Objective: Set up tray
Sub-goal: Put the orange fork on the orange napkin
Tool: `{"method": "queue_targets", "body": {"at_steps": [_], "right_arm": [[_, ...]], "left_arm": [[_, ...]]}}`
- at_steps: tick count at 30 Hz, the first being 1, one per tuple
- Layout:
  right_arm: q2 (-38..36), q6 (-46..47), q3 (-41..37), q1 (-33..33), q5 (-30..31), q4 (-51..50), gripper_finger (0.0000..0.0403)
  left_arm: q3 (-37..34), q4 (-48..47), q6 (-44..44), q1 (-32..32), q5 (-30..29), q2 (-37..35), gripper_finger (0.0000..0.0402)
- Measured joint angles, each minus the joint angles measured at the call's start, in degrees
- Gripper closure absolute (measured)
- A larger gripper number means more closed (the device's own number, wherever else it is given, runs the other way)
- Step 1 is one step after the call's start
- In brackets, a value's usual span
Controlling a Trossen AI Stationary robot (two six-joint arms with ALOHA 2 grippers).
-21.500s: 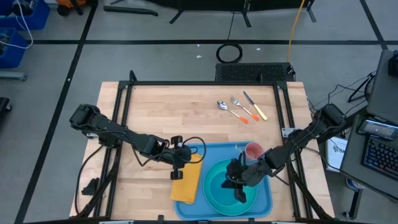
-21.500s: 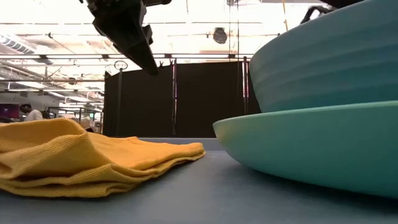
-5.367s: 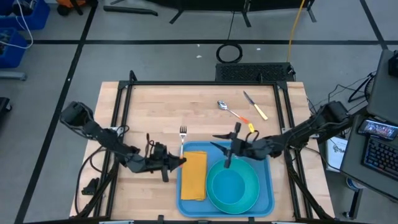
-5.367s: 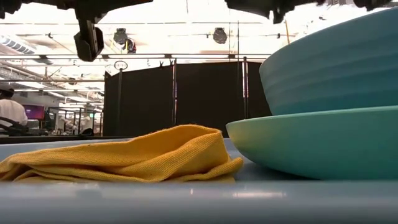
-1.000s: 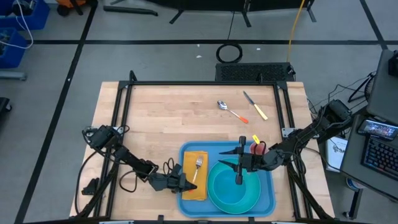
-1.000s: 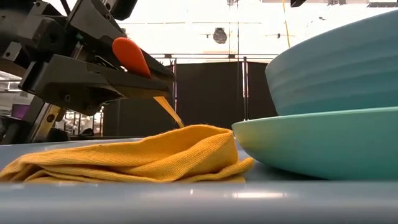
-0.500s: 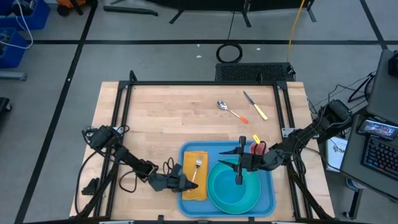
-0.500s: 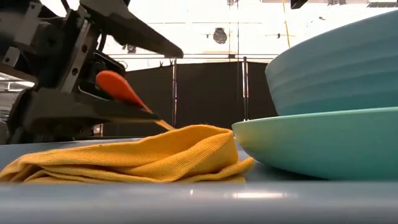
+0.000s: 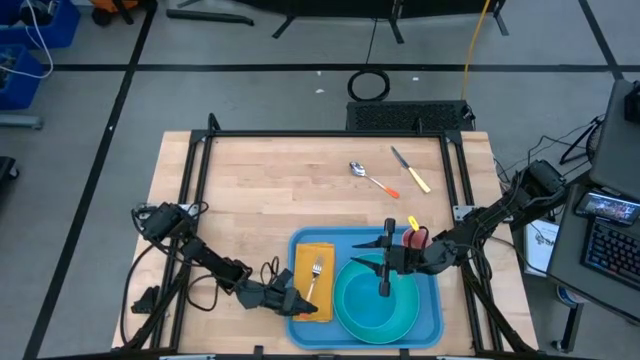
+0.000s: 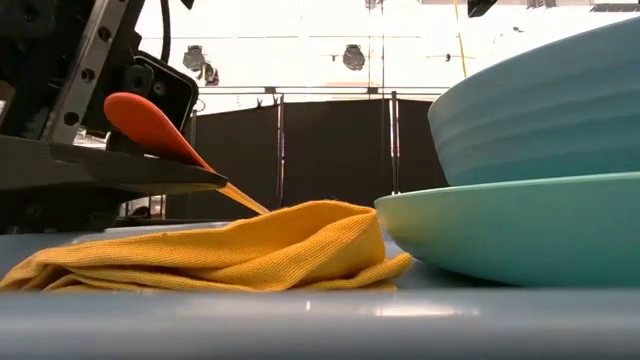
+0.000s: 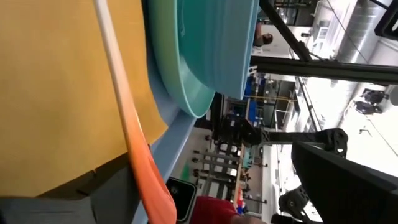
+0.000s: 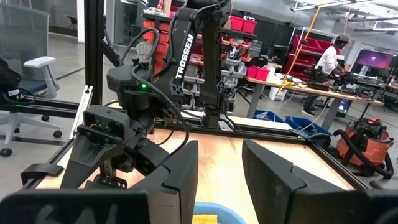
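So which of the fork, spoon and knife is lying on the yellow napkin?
The fork. It lies on the napkin inside the tray; the spoon and knife lie on the bare table.

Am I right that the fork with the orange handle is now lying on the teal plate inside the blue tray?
Not quite: the fork lies on the orange-yellow napkin, not on the teal plate. The napkin sits beside the plate, both inside the blue tray. The high view shows it.
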Motion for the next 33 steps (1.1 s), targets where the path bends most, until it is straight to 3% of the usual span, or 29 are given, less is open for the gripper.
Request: {"method": "queue_targets", "body": {"at_steps": [11,19,28,33], "right_arm": [[0.00,0.00,0.00,0.00,0.01,0.19,0.0289],[0.00,0.03,0.00,0.00,0.01,0.16,0.0289],[0.00,0.46,0.00,0.00,0.01,-0.25,0.0289],[-0.02,0.68,0.00,0.00,0.01,-0.27,0.0289]], "left_arm": [[0.02,0.23,-0.06,0.16,0.30,-0.04,0.0004],[-0.09,1.56,6.50,0.16,-2.65,0.04,0.0004],[0.02,-0.62,-1.79,0.21,-4.09,-0.09,0.0004],[-0.15,3.99,0.66,0.55,-2.50,0.07,0.0004]]}}
